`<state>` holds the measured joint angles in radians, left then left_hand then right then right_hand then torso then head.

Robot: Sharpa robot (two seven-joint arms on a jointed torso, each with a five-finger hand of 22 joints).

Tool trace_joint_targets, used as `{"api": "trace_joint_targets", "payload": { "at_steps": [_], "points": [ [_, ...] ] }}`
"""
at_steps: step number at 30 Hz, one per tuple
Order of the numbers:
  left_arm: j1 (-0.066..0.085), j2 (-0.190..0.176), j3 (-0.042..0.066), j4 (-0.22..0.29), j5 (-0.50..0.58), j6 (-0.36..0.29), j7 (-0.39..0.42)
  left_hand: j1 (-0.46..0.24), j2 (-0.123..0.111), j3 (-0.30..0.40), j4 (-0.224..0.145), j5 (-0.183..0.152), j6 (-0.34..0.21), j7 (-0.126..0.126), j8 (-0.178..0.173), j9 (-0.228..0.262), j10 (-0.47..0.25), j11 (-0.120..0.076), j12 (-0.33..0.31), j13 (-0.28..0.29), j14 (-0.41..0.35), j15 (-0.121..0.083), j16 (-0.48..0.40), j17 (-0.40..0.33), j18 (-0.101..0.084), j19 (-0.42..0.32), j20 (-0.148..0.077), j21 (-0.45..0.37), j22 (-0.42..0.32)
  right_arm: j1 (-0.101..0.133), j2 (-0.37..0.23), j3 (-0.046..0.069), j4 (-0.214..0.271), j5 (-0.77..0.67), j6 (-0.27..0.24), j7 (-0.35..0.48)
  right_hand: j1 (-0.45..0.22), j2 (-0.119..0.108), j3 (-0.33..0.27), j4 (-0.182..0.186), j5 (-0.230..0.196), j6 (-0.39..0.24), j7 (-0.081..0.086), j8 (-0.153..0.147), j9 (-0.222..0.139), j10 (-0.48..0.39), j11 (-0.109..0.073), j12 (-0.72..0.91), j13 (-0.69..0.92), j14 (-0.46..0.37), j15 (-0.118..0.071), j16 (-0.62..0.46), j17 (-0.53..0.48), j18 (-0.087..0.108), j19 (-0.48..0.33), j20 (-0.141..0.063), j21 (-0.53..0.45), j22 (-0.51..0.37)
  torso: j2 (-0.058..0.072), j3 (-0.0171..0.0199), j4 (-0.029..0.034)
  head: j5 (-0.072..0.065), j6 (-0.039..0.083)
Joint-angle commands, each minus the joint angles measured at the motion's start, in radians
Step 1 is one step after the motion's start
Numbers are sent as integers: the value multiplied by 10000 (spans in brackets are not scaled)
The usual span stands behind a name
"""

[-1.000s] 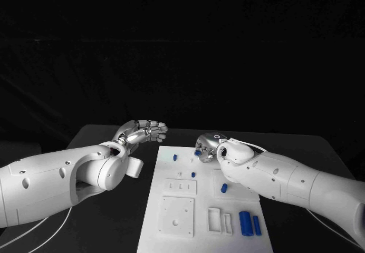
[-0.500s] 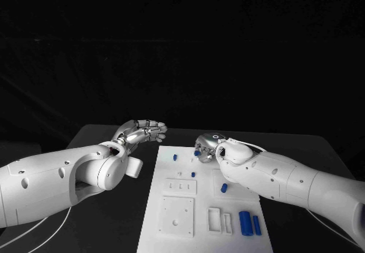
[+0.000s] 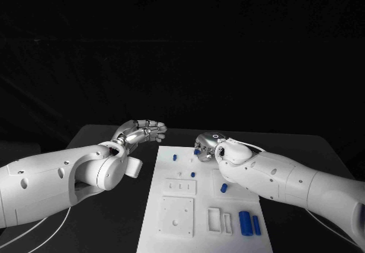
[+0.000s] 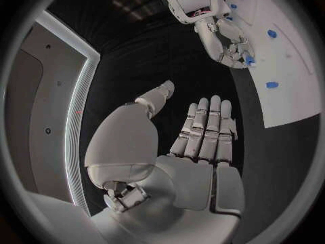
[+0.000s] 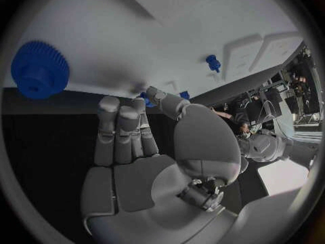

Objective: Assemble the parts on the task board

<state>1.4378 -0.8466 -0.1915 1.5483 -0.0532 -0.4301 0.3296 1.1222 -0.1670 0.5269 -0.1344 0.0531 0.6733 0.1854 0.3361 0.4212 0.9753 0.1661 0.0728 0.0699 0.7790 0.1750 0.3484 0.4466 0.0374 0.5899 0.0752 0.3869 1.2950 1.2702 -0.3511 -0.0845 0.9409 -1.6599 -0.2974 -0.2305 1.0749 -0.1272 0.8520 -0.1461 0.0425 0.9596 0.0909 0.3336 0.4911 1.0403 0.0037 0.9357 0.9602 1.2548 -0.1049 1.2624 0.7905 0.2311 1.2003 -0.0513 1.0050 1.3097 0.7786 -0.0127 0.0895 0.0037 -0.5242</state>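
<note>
1. Left hand [image 3: 142,132] raised over the black table [image 3: 99,138], just off the task board's [image 3: 199,211] far left corner; fingers [image 4: 206,130] straight, side by side, holding nothing.
2. Right hand [image 3: 207,143] low over the board's far end, fingers [image 5: 118,130] bent down around a small blue part [image 4: 249,60], apparently pinching it.
3. Blue gear [image 5: 39,69] lying on the board near that hand.
4. Further blue parts spread along the board: a peg [image 3: 174,157] far left, two cylinders [image 3: 249,223] near right.
</note>
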Motion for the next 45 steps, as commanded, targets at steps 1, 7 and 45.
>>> {"api": "trace_joint_targets", "payload": {
  "at_steps": [1,7,45],
  "points": [
    [24,14,12,19,-30,127,62,-89,-11,12,-36,15,-24,174,-34,-10,-64,0,-63,-14,-81,20,-34,13,136,-76,17,-64,14,-1,50,2,20,-72,110,-61,-26,38,41,-1,64,268,159,27,12,-16,-78,49,-9,0,-84,48,15,307,-43,-10,26,178,-2,-8,1,3,-4],
    [24,95,11,-71,-36,119,62,-91,-12,15,-38,15,-24,173,-34,-10,-65,-1,-62,-14,-82,19,-35,15,135,-77,17,-65,16,1,119,1,-11,-72,428,-117,-41,18,43,-9,64,250,163,16,10,-27,-76,46,-15,-6,-82,43,20,307,-47,-11,28,174,2,-12,-1,0,-13],
    [23,118,10,-117,-23,101,60,-108,-5,27,-56,15,-32,168,-36,-10,-79,-6,-61,-13,-101,14,-55,18,119,-111,19,-84,24,5,131,0,-15,147,131,310,-100,-80,43,-68,63,68,225,-96,-23,-125,-17,39,-55,-53,-27,19,78,307,-87,-19,32,156,2,4,-6,5,-39]
  ]
}}
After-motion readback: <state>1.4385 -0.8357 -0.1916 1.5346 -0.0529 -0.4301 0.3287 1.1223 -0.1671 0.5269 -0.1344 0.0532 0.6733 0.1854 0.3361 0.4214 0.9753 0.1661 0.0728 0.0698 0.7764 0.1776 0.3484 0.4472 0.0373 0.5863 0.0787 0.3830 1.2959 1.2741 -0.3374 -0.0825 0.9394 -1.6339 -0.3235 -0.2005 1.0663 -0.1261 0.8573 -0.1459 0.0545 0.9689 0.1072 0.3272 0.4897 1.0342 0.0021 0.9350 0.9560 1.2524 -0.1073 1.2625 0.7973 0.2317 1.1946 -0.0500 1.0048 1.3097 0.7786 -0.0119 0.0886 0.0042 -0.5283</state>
